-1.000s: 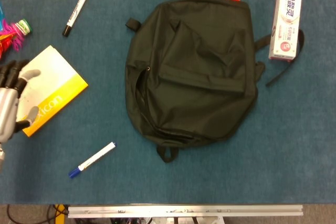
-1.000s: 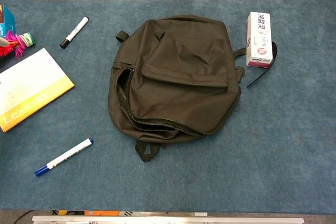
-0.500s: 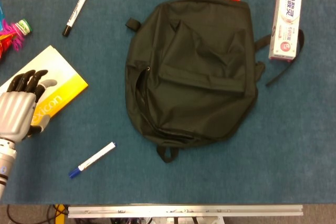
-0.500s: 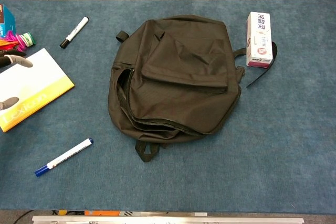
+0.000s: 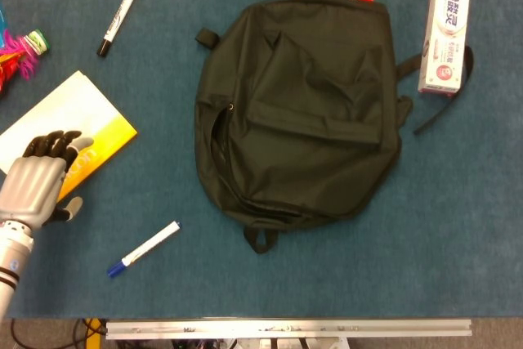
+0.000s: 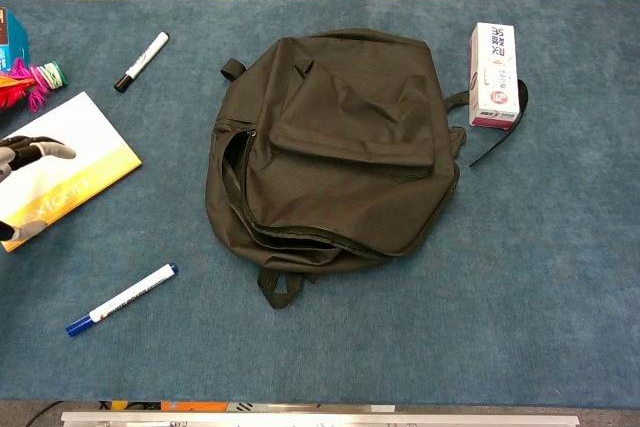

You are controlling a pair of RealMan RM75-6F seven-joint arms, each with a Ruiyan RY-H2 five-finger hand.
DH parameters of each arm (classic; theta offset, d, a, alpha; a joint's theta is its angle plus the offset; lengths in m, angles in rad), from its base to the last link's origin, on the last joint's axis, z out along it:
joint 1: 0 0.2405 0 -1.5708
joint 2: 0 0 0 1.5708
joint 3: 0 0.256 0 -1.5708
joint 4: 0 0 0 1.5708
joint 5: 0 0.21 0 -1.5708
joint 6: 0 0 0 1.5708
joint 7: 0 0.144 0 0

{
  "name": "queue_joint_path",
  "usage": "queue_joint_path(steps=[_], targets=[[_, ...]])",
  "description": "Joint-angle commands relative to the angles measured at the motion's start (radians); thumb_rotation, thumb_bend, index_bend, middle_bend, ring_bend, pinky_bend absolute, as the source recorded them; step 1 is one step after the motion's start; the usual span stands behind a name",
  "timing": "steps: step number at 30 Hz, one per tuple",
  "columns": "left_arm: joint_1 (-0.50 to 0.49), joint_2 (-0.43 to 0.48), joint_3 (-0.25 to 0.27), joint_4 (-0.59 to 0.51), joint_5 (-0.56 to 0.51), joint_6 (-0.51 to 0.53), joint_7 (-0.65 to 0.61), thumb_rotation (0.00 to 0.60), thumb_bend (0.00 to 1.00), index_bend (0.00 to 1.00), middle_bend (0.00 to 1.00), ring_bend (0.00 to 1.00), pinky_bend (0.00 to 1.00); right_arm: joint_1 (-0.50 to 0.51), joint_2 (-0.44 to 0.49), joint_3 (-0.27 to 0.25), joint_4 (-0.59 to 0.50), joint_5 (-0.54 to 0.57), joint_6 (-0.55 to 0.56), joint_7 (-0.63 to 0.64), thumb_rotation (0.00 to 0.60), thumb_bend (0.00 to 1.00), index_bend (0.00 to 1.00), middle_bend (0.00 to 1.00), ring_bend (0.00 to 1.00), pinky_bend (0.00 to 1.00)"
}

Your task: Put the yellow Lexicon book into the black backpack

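On blue felt, left hand fingers spread over glossy flat yellow Lexicon book, limp black backpack apart.

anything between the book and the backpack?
No. In the head view, only bare blue table separates the book from the backpack. The blue-capped marker lies nearer, clear of that stretch.

A blue-carpeted table carries a black backpack at centre, a yellow Lexicon book at nine o'clock, markers at eleven and seven, a carton at two.
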Motion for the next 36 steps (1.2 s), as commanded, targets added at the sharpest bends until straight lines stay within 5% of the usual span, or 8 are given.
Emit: queue_joint_path(steps=[1,36], targets=[[-0.009,-0.015,0.004,0.010,-0.019,-0.017,0.018,0.600,0.23,0.08,0.10,0.08,0.10,-0.002,0.000,-0.002,0.002,0.000,0.000,0.002,0.600,0.09,0.28,0.36,0.29,0.38],[-0.051,-0.140,-0.025,0.146,-0.223,-0.058,0.117,0.600,0.22,0.02,0.07,0.08,0.10,-0.024,0.012,-0.015,0.002,-0.007,0.022,0.015,0.600,0.09,0.28,0.36,0.29,0.38]])
